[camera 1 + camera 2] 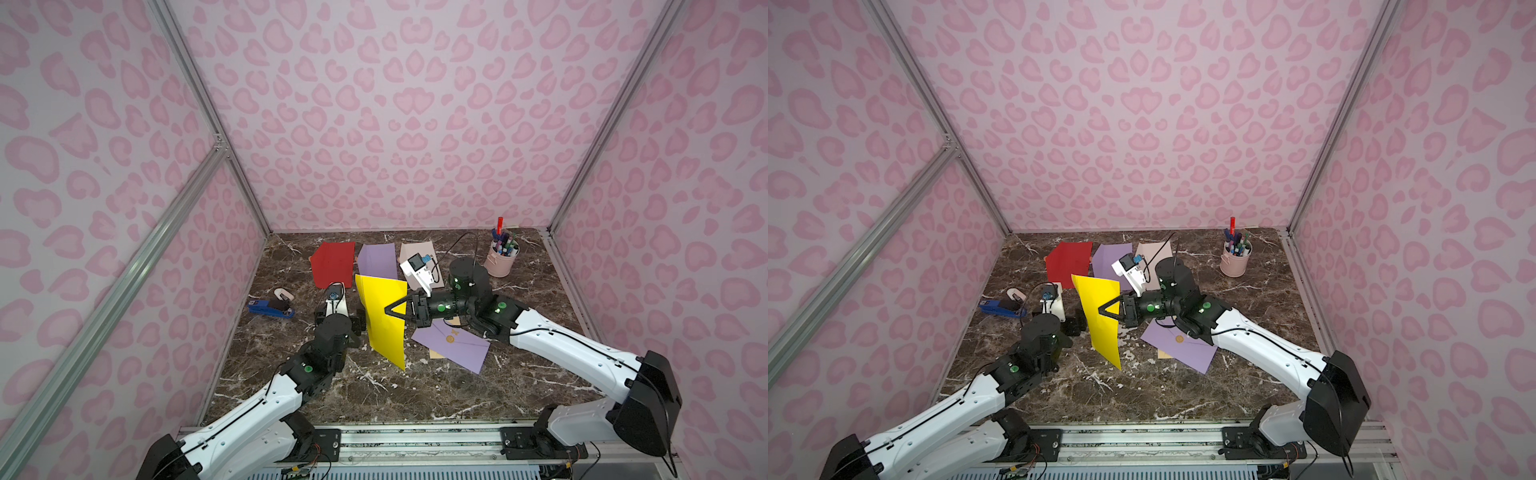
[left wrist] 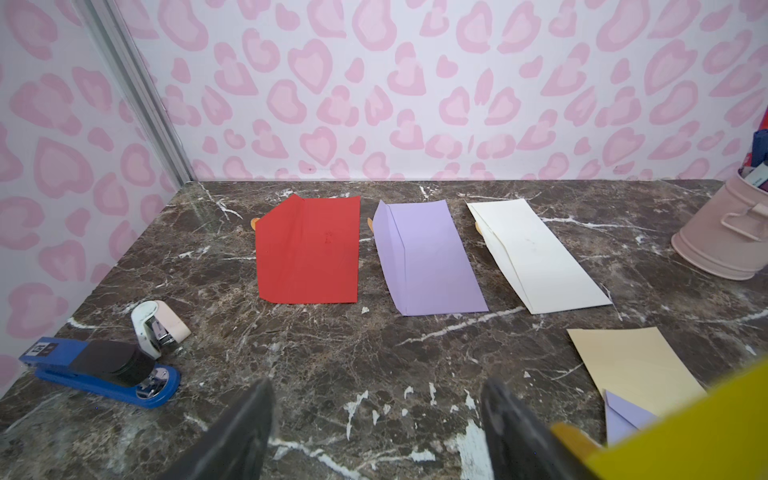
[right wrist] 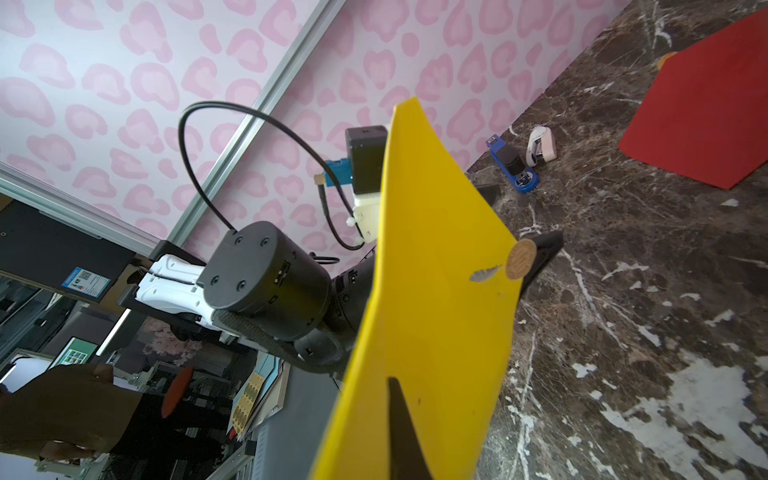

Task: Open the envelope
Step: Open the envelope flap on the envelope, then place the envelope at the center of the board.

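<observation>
Tabletop (image 1: 415, 395) dark marble; walls (image 1: 374, 104) pink-patterned; yellow envelope (image 1: 384, 336) aloft.

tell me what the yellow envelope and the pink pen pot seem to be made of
The yellow envelope looks like paper or thin card, matte: it curves while upright, with crisp edges. The pink pen pot is probably painted metal, satin, given its thin side handle; plastic is possible.

envelope (image 1: 384, 332) — 6; stapler (image 1: 270, 308) — 2; pink pen cup (image 1: 500, 264) — 1
</observation>
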Motion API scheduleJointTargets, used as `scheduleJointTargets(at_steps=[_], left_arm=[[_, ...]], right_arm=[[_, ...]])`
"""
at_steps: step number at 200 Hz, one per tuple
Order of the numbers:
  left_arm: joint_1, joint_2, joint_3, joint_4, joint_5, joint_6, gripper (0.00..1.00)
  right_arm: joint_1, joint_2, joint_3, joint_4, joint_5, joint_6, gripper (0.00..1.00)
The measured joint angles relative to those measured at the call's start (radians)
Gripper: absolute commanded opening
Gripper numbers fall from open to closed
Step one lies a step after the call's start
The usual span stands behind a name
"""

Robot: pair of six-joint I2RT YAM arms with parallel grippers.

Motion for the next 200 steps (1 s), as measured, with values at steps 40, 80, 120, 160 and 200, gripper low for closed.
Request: scheduleJointTargets(at_steps=[40,80,120,160,200], left_arm=[[0.001,-0.148,0.060,-0.108,-0.066,-0.029,0.79],[0.001,-0.286,0.132,-0.161,-0.093,-0.045,0.80],[0.001,-0.280,0.164,-0.199,-0.069,-0.051,0.80],[0.001,-0.279,0.160,-0.214,-0.049,-0.071,0.80],[0.001,-0.283,0.153,-0.221,-0.027,-0.079,0.80]], right_arm=[[-0.075,0.049,0.023,-0.050,0.023,-0.019,0.00],[-0.098,0.206,0.115,-0.048,0.018,-0.032,0.00],[-0.057,0.455,0.257,0.029,-0.019,0.021,0.00],[-0.006,0.727,0.474,0.124,-0.050,0.100,0.00],[0.015,0.978,0.680,0.159,-0.051,0.185,0.00]])
